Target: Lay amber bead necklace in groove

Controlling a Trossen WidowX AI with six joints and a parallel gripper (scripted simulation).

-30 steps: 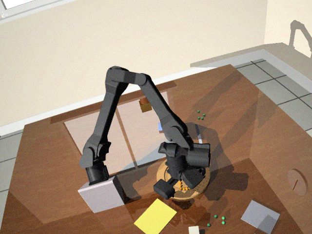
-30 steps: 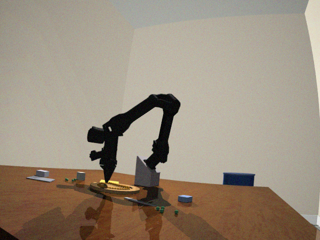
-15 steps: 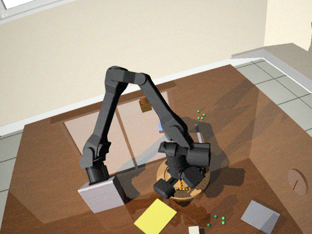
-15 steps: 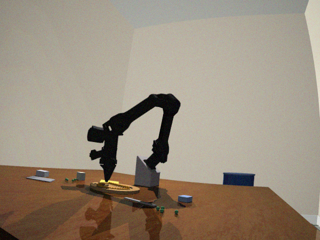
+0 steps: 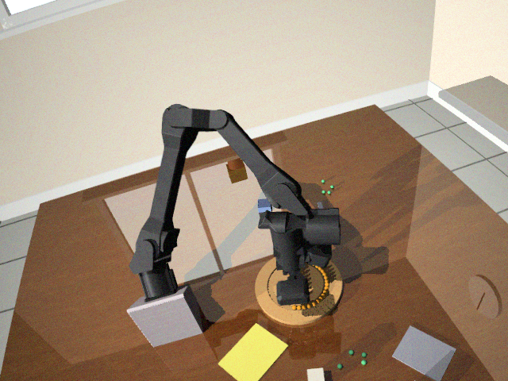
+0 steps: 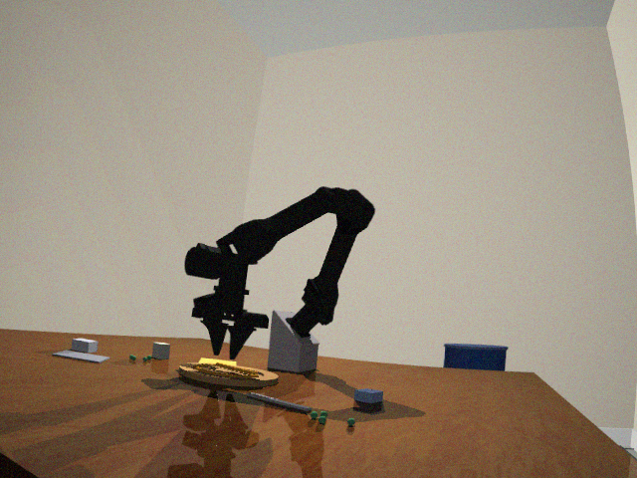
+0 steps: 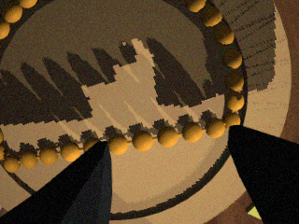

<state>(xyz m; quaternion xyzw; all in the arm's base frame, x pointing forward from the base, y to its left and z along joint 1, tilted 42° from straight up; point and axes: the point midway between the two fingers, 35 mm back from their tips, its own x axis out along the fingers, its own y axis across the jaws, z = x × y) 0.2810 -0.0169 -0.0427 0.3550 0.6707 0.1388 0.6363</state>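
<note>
The round tan bead board (image 5: 265, 306) (image 6: 260, 380) (image 7: 125, 56) lies on the brown table in front of the arm's base. The amber bead necklace (image 5: 324, 286) (image 6: 226, 367) (image 7: 144, 142) lies on it. In the wrist view part of it follows the dark groove along the top and right, and one stretch runs straight across the inner disc. A lower stretch of the groove (image 7: 187, 196) holds no beads. My gripper (image 5: 292, 293) (image 6: 226, 355) (image 7: 170, 149) hangs a little above the board, open, with nothing between its fingers.
A yellow sheet (image 5: 252, 352) lies just in front of the board, and the arm's grey base block (image 5: 163, 317) to its left. Small green beads (image 5: 352, 357) (image 5: 327, 187), a flat grey sheet (image 5: 422, 352), a grey rod (image 6: 278, 402) and a small blue block (image 6: 368, 395) lie around.
</note>
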